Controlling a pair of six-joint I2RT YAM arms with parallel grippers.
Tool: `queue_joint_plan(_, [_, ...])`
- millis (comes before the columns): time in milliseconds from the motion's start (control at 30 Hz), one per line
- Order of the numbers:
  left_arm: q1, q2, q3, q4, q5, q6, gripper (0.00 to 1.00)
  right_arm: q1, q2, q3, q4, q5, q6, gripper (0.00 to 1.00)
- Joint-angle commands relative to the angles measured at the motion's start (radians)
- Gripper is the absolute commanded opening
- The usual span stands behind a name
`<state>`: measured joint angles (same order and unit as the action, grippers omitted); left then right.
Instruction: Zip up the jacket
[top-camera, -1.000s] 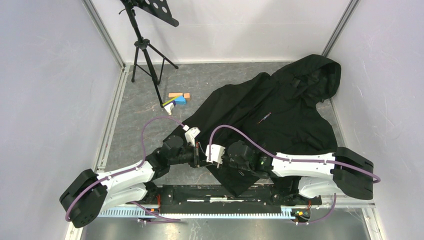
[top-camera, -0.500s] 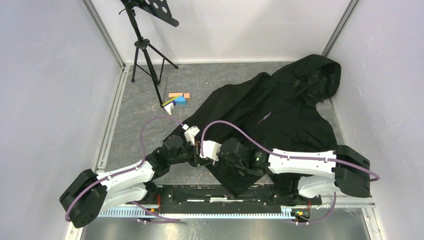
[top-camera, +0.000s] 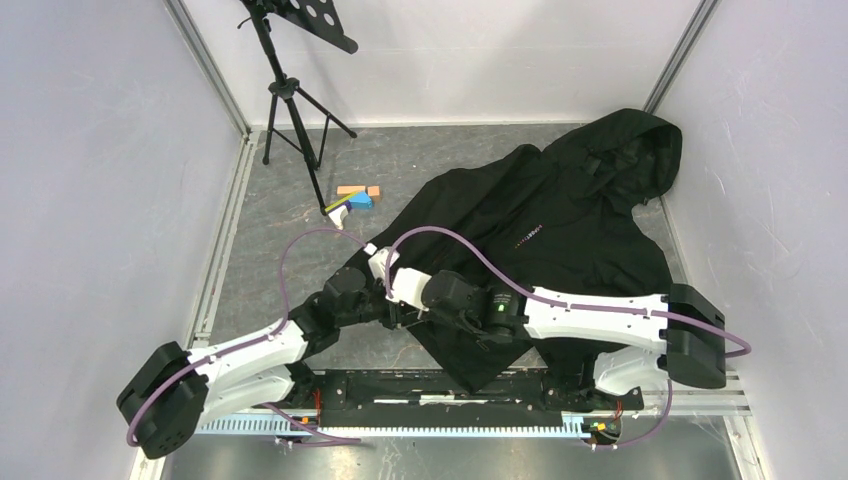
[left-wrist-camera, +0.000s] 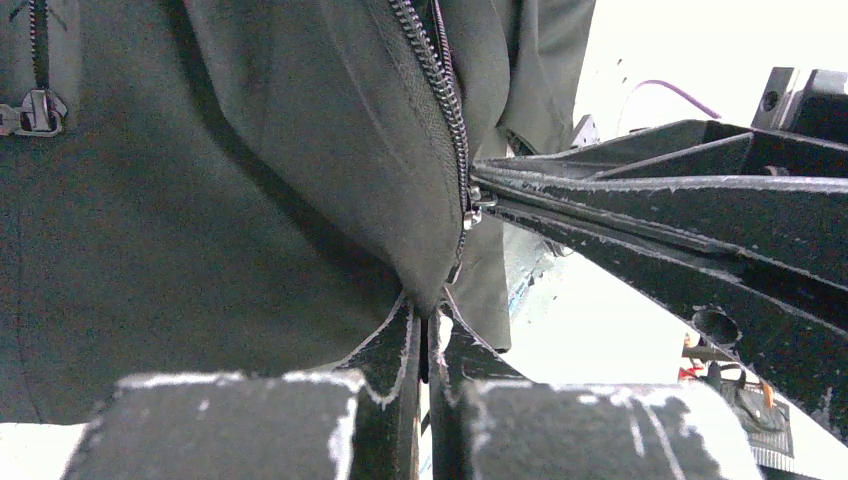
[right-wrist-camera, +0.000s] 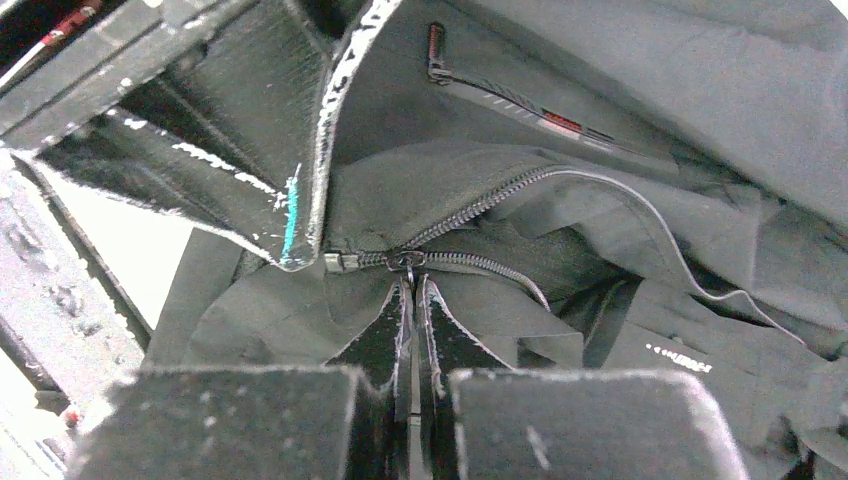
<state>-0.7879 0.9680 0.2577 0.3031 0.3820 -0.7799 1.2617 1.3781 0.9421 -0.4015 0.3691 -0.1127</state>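
The jacket (top-camera: 570, 215) lies spread over the right half of the table (top-camera: 250, 230), chest up. Its hood (top-camera: 640, 150) is pushed into the far right corner and its hem is drawn to a point at the near edge, between the two arm bases.

Both claws meet at the jacket's near left edge, where the front zip (left-wrist-camera: 440, 90) starts. The left claw (left-wrist-camera: 427, 325) is fully closed and pinches the fabric at the very bottom of the zip. The cloth rises from its tips in a taut fold, and the teeth run up and away along the crest of that fold. A pocket zip (left-wrist-camera: 35, 100) sits well off to the side on the same panel.

The right claw (right-wrist-camera: 413, 285) is closed too, its tips together on the slider (right-wrist-camera: 407, 261), gripping it by the pull. The slider sits a short way up from the bottom stop (right-wrist-camera: 337, 262). Below it the teeth are joined; above it the two rows part, one climbing along the upper front edge and the other trailing over the folded lower front.

In the left wrist view the right claw comes in from the side and meets the zip just above the left claw's pinch, so the two grips are near each other but apart. In the right wrist view one left finger (right-wrist-camera: 250, 150) crosses the upper left, its tip just beside the bottom stop.

A tripod (top-camera: 290, 100) and some coloured blocks (top-camera: 357, 196) stand at the table's far left, apart from the jacket.
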Motion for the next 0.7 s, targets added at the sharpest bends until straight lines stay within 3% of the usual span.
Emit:
queue_joint_plan(0, [-0.004, -0.033, -0.007, -0.202, -0.014, 0.039, 0.02, -0.043, 0.026, 0.102, -0.276, 0.262, -0.046, 0.01])
queue_joint_plan(167, [-0.004, -0.103, 0.009, -0.334, -0.041, 0.064, 0.02, -0.069, 0.106, 0.210, -0.424, 0.134, -0.093, 0.01])
queue_joint_plan(333, [-0.005, -0.149, -0.010, -0.330, -0.025, 0.058, 0.02, -0.111, 0.154, 0.260, -0.453, -0.051, -0.159, 0.01])
queue_joint_plan(533, [-0.005, -0.160, -0.032, -0.336, -0.074, 0.022, 0.02, -0.248, 0.176, 0.253, -0.464, 0.114, -0.167, 0.01])
queue_joint_plan(667, [-0.005, -0.170, -0.047, -0.346, -0.146, -0.026, 0.02, -0.331, 0.176, 0.247, -0.464, 0.192, -0.255, 0.01])
